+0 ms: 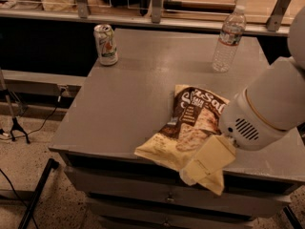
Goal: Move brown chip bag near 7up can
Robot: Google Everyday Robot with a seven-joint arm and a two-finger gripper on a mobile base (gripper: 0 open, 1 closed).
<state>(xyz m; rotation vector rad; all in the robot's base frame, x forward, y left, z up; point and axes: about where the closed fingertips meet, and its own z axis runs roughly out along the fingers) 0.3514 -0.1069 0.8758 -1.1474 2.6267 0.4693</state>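
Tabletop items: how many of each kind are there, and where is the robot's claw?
Chip bags: 1, the brown chip bag
Soda cans: 1, the 7up can
Water bottles: 1, the water bottle
Total: 3
The gripper is at the bag's near end.

gripper (202,166) over brown chip bag (190,120), 7up can (106,44) apart
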